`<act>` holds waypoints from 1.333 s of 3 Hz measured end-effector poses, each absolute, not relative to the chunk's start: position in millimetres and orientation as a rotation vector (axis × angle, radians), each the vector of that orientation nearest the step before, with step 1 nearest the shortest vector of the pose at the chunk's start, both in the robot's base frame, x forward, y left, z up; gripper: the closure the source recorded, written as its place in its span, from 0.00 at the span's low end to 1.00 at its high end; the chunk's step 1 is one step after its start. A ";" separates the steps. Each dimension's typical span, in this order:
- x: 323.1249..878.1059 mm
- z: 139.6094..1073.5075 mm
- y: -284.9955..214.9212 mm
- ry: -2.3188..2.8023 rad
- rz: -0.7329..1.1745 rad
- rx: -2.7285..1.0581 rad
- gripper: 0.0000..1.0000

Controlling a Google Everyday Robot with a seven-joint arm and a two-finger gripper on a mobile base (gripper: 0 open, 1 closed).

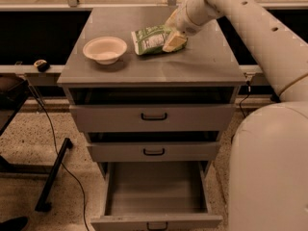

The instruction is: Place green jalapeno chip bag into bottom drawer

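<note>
- Your tool point(174, 41) is at the back right of the tabletop point(192, 67), pressed up against the right end of the green jalapeno chip bag point(150, 39).
- You cannot tell from this view whether the tool is spread around the bag's edge or already pinching it, so do not count the grasp as made.
- The green jalapeno chip bag lies flat on the tabletop, just to the right of the white bowl point(105, 49) and apart from it. By the look of it, it has not been lifted.
- The bottom drawer point(156, 221) is pulled well out, and its grey floor shows nothing inside. That part of the job looks ready for you.
- The top drawer point(154, 117) and the middle drawer point(154, 151) stick out only a little, and the bottom drawer reaches further out than both.
- You probably have most of the task ahead of you:
  - secure the bag
  - raise it off the tabletop
  - carry it forward past the front edge
  - lower it in front of the two upper drawers
  - release it inside the bottom drawer
- Watch the crinkly bag as you close on it. It may slide away toward the bowl.
</note>
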State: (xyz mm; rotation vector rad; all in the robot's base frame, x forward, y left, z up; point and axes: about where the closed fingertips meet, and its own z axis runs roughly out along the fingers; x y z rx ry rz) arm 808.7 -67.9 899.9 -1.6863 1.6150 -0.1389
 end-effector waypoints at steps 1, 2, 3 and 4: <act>817.8 884.8 -52.7 1.606 -0.104 -1.718 0.38; 824.9 876.8 -44.7 1.604 -0.102 -1.736 0.61; 828.6 871.3 -38.4 1.597 -0.076 -1.737 0.85; 822.9 880.0 -45.9 1.551 0.023 -1.670 1.00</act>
